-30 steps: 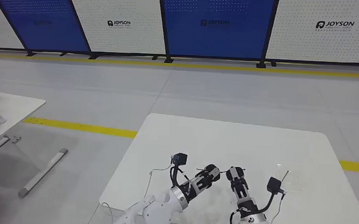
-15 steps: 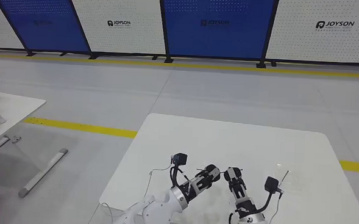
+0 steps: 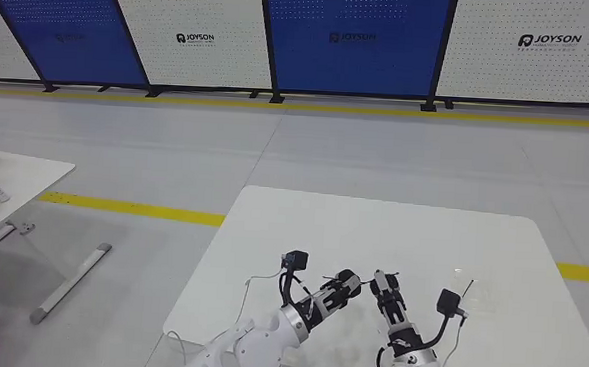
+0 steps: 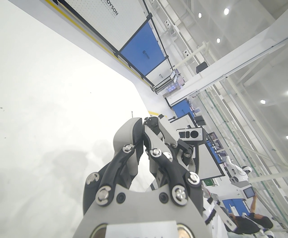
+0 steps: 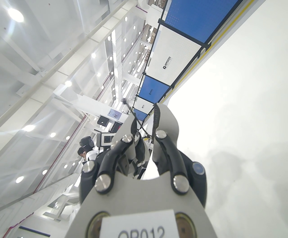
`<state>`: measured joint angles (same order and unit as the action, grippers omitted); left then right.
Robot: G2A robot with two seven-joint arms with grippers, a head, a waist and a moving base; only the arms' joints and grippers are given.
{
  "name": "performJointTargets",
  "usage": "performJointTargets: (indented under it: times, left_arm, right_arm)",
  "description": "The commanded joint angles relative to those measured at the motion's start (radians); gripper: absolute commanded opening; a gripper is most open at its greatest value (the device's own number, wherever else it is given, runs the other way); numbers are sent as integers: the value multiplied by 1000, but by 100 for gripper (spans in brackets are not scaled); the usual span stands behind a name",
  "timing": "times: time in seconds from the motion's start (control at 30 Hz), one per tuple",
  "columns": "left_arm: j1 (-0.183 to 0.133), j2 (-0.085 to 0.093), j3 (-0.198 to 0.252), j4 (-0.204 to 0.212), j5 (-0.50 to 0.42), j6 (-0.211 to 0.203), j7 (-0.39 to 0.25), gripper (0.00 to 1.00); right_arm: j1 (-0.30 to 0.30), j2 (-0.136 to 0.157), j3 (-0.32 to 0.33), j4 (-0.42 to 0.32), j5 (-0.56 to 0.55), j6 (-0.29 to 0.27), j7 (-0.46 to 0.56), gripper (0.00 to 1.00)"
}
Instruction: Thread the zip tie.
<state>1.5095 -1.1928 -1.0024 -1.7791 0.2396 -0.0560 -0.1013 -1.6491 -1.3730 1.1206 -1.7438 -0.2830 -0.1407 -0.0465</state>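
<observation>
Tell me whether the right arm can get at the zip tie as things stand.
Probably yes: the zip tie runs right at the open right tool, with the left tool close by and nothing between them.

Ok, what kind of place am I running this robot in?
Probably an industrial hall or robot test floor: blue and white perforated partition panels fence off the bay, a yellow line marks the grey floor, and another white robot stands in the background of the left wrist view.
</observation>
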Motion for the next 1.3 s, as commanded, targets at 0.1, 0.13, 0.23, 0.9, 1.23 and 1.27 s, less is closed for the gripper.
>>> performJointTargets:
  times: [0.1, 0.13, 0.23, 0.9, 1.23, 1.27]
  left_arm:
    - [-1, 0, 1, 0, 4, 5, -3, 0]
    - [-1, 0, 1, 0, 5, 5, -3, 0]
    - [-1, -1, 1, 1, 7, 8, -2, 0]
    - [-2, -3, 0, 6, 2, 19, 4, 0]
    - [2, -4, -1, 1, -2, 13, -2, 0]
    - [3, -4, -1, 0, -1, 12, -2, 0]
  right_arm:
    - [-3, 0, 2, -4, -4, -5, -5, 24]
    - [-5, 0, 3, -6, -5, -8, -7, 22]
    - [-11, 1, 7, -10, -7, -17, -14, 20]
    - [-23, 2, 12, -10, -17, -33, -31, 0]
    - [-17, 0, 5, -4, -24, -26, -35, 0]
    - [-16, 0, 4, -3, -25, -24, -33, 0]
